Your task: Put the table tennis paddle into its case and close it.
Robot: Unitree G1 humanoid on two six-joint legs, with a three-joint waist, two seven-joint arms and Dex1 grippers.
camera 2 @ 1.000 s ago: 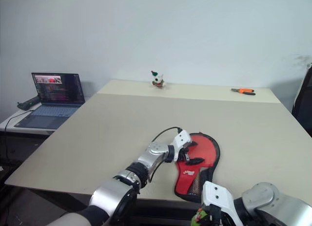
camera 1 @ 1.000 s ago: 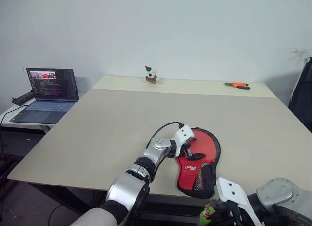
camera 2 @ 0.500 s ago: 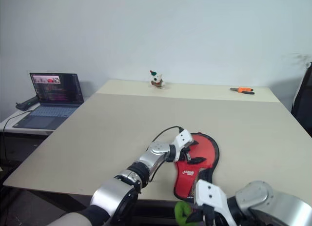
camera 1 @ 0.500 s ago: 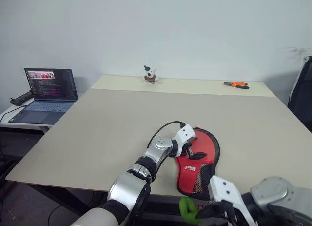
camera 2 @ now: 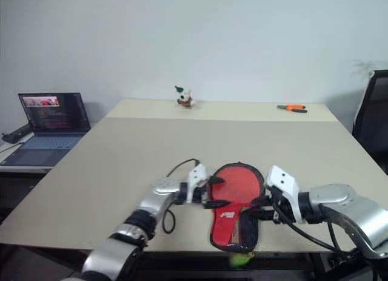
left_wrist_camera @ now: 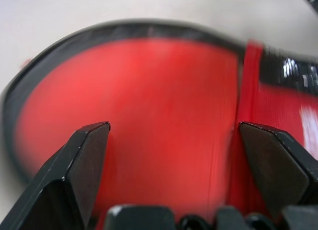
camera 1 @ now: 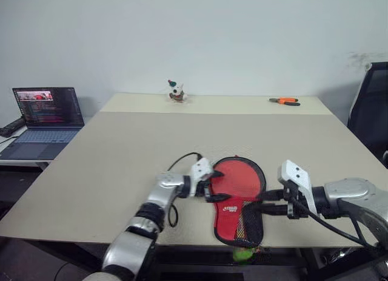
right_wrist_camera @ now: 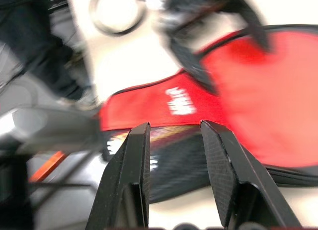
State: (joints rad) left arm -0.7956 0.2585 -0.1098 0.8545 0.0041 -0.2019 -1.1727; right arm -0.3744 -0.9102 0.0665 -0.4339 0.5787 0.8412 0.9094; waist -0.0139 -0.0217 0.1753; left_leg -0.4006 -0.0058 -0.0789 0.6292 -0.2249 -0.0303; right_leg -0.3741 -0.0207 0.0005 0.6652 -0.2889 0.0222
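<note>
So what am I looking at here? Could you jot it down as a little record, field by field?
Surface: beige table
Main item: the case, red side up, its mesh end at the table's near edge
Green zipper tag: hanging below the table edge
Left gripper: open, at the case's left rim
Right gripper: fingers apart, at the case's right side, holding nothing
Far edge: small toy figure, orange-handled pliers
Side desk: open laptop

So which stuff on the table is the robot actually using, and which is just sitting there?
Part of the job:
- the case, red and black, at the table's near edge
- left gripper, jaws open beside it
- right gripper, jaws apart by its mesh part

Just lying about:
- small toy figure
- orange-handled tool
- laptop on the side desk
</note>
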